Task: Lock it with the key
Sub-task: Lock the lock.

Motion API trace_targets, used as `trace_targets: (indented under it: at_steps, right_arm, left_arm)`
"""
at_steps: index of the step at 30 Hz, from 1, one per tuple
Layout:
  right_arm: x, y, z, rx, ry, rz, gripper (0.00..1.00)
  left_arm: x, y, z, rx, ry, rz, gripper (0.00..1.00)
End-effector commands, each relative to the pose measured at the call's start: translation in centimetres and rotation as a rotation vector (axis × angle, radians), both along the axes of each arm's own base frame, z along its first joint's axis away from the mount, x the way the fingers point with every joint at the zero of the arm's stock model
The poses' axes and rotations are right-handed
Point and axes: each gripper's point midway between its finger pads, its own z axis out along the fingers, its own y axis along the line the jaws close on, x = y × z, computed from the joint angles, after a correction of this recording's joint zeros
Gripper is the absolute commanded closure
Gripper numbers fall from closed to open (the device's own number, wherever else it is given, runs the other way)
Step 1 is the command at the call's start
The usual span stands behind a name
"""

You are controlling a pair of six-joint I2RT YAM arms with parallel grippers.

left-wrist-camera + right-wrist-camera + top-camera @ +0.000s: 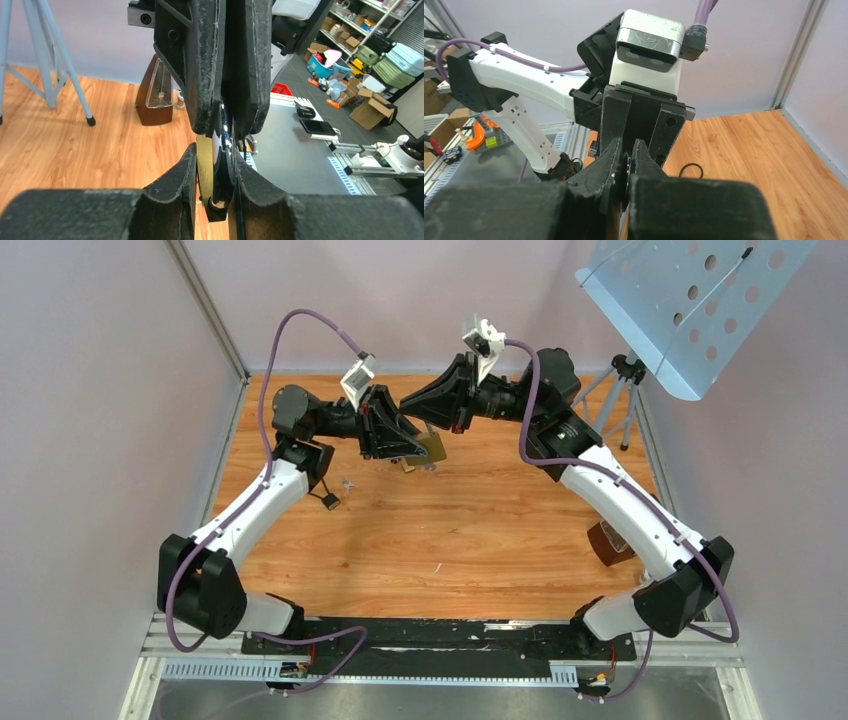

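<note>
A brass padlock (434, 448) hangs in the air over the back middle of the table, between the two grippers. My left gripper (412, 440) is shut on it; in the left wrist view the brass body (204, 162) and a black part sit clamped between my left gripper's (214, 175) pads. My right gripper (428, 418) comes in from the right and above, tip to tip with the left one. In the right wrist view my right gripper (626, 160) is shut on the padlock's shiny metal shackle (627, 172). The key blade and keyhole are hidden.
A brown metronome-like object (604, 541) stands at the right edge. A tripod (622, 390) with a perforated metal tray (690, 300) stands at the back right. Small loose keys (347, 483) and a black tag (328, 502) lie by the left arm. A black ring (690, 171) lies on the table.
</note>
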Motion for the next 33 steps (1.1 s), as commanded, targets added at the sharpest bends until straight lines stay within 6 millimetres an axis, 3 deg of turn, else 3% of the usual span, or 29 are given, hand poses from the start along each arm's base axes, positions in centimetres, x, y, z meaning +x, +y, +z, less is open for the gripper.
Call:
trace_targets:
  at_steps: [1, 5, 10, 12, 15, 19, 24, 29, 33]
  right_arm:
    - [-3.1, 1.5, -7.6, -0.192, 0.171, 0.124, 1.00]
    - [-0.9, 0.1, -7.4, -0.177, 0.175, -0.020, 1.00]
    - [0.6, -1.3, -7.0, -0.166, 0.186, -0.098, 1.00]
    - [0.8, -1.5, -6.5, -0.160, 0.190, -0.107, 0.88]
    - [1.1, -1.7, -5.8, -0.153, 0.188, -0.125, 0.59]
    - [1.3, -2.3, -5.1, -0.142, 0.181, -0.156, 0.39]
    - [1.3, -3.3, -4.0, -0.123, 0.155, -0.184, 0.31]
    - [0.6, -3.6, -2.8, -0.113, 0.109, -0.158, 0.30]
    - [-0.1, -3.0, -3.2, -0.141, 0.098, -0.074, 0.30]
  left_arm:
    - [1.4, -0.1, 5.6, -0.168, -0.094, 0.169, 1.00]
    - [1.9, 1.1, 5.4, -0.148, -0.100, 0.197, 1.00]
    - [1.2, 2.1, 4.4, -0.070, -0.119, 0.160, 1.00]
    - [1.1, 2.3, 3.6, -0.024, -0.127, 0.146, 1.00]
    - [1.1, 2.6, 1.6, 0.066, -0.132, 0.148, 1.00]
    - [1.0, 3.3, -0.3, 0.168, -0.151, 0.179, 1.00]
    - [0.7, 3.6, -1.2, 0.204, -0.176, 0.175, 1.00]
    - [0.1, 3.7, -2.0, 0.216, -0.156, 0.140, 1.00]
    - [-0.2, 3.8, -2.8, 0.218, -0.179, 0.143, 1.00]
